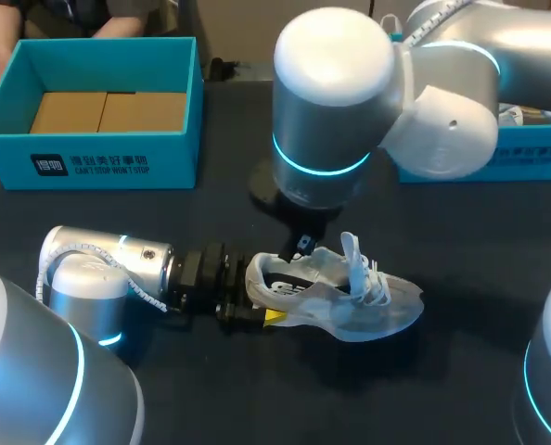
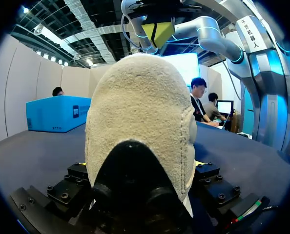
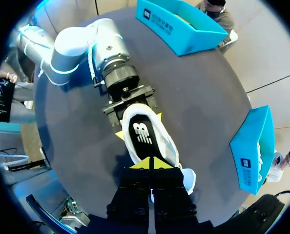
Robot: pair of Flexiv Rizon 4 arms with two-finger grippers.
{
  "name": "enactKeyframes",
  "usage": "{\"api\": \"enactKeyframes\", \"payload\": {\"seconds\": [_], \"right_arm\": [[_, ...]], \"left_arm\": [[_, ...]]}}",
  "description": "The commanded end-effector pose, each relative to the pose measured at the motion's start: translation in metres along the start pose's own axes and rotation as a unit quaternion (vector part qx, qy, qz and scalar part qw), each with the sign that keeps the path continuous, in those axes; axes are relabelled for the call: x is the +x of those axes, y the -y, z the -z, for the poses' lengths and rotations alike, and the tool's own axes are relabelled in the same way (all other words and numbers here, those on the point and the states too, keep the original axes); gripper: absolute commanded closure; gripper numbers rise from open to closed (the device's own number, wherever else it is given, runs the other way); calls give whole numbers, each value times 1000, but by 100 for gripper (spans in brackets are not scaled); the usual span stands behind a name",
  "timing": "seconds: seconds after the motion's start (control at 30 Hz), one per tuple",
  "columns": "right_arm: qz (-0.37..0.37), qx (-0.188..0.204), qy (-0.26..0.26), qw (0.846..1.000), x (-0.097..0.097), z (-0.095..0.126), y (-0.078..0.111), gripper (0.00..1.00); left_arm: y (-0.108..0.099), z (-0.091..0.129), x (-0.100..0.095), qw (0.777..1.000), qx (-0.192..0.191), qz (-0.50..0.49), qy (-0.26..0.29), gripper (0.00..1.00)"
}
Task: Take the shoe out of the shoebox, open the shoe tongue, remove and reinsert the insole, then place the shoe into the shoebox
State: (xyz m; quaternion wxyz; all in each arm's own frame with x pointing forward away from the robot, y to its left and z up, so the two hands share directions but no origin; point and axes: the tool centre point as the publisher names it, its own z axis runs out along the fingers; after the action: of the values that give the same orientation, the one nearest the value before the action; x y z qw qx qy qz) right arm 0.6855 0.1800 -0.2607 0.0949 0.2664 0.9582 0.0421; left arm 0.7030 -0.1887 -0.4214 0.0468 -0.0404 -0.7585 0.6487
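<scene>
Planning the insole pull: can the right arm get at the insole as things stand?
Probably yes. The right gripper hangs just above the shoe, whose insole lies exposed in the opening beneath it. The left gripper clamps the heel. The right fingers are shut, though.

The dark tabletop (image 1: pixel 211 389) carries an open blue box (image 1: pixel 108 165) near its far left corner and a second blue box (image 1: pixel 535 159) at its far right. Between them, nearer the front, a pale shoe (image 1: pixel 350 297) sits sole-down, seemingly resting on the surface, well apart from both.
</scene>
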Motion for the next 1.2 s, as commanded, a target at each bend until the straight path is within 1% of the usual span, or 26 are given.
{"api": "enactKeyframes", "payload": {"seconds": [0.03, 0.13, 0.2, 0.23, 0.27, 0.57, 0.63, 0.73, 0.8, 0.93, 1.07, 1.2], "right_arm": [[82, -16, 9, 997, 14, -20, -13, 100], [110, -20, 2, 994, 14, -29, -15, 100], [159, -29, -6, 987, 16, -34, -15, 100], [177, -24, -1, 984, 18, -36, -15, 100], [181, -10, -7, 983, 19, -37, -14, 100], [181, -10, -7, 983, 19, -37, -14, 100], [202, -11, -7, 979, 22, -48, -16, 100], [211, -8, -16, 977, 21, -64, -15, 100], [217, -12, -20, 976, 21, -68, -14, 100], [225, -14, -10, 974, 20, -74, -15, 100], [236, -11, -1, 972, 19, -83, -18, 100], [233, -4, 0, 973, 16, -95, -17, 100]], "left_arm": [[-3, 1, -1, 1000, -1, 0, 0, 100], [-3, 1, -1, 1000, -1, 0, 0, 100], [-3, 1, -1, 1000, -1, 0, 0, 100], [-3, 1, -1, 1000, -1, 0, 0, 100], [-3, 1, -1, 1000, -1, 0, 0, 100], [-3, 1, -1, 1000, -1, 0, 0, 100], [-3, 1, -1, 1000, -1, 0, 0, 100], [-3, 1, -1, 1000, -1, 0, 0, 100], [-3, 1, -1, 1000, -1, 0, 0, 100], [-3, 1, -1, 1000, -1, 0, 0, 100], [-3, 1, -1, 1000, -1, 0, 0, 100], [-3, 1, -1, 1000, -1, 0, 0, 100]]}}
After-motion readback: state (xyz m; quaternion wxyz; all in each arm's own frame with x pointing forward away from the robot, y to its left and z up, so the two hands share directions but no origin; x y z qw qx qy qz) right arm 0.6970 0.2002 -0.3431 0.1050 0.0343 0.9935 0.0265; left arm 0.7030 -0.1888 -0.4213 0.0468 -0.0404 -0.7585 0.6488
